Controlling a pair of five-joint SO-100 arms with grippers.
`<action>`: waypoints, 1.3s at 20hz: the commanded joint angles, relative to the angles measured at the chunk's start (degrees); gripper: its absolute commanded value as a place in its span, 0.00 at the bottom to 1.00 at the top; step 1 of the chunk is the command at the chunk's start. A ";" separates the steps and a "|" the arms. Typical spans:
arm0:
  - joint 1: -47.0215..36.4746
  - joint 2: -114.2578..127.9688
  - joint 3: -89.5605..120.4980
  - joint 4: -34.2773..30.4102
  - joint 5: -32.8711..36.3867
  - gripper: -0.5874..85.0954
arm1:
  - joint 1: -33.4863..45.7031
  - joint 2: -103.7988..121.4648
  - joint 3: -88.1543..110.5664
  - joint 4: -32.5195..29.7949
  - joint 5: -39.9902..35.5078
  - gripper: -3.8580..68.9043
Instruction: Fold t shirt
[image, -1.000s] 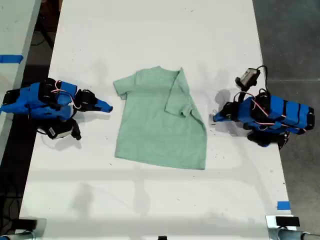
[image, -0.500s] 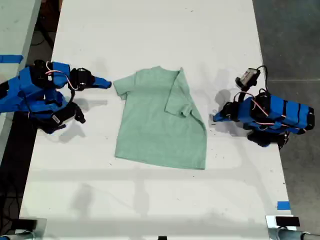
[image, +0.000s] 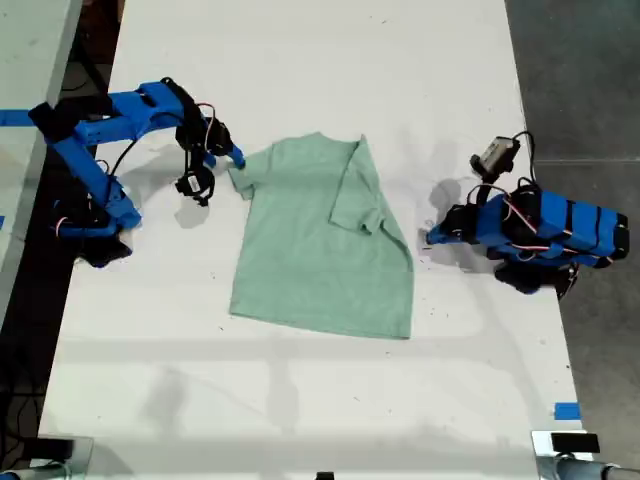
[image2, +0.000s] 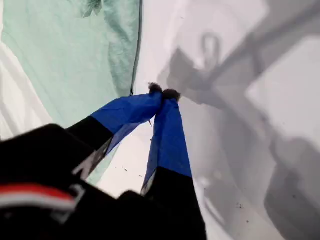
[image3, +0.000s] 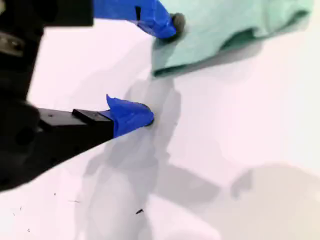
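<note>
The pale mint-green t shirt (image: 320, 240) lies flat on the white table, with the sleeve on the exterior view's right folded in over the body. My second gripper (image: 236, 160) (image3: 159, 70) is open at the sleeve on the exterior view's left. One finger (image3: 162, 20) touches the sleeve's edge (image3: 220, 30); the other is over bare table. My first gripper (image: 430, 238) (image2: 162, 92) is shut and empty, low on the table just off the shirt's edge (image2: 75, 60) on the exterior view's right.
The white table (image: 320, 400) runs beyond the shirt on every side. A small grey camera module (image: 495, 153) with a cable sits above the first arm. Blue tape (image: 566, 411) marks the table's near corner on the exterior view's right. Dark floor (image: 580, 70) lies past that edge.
The second arm has lifted from its folded rest, swung up and toward the shirt, and its gripper now stands at the sleeve. The first arm has not moved.
</note>
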 joint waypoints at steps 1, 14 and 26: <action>0.26 -2.37 -2.64 -2.64 0.18 0.27 | -0.70 0.53 1.41 0.53 0.53 0.06; 0.53 10.46 -5.45 6.50 -8.70 0.01 | -0.79 0.53 1.41 0.53 0.53 0.06; 28.56 -20.30 -56.69 10.46 -23.55 0.16 | -0.97 0.53 1.32 0.53 0.44 0.06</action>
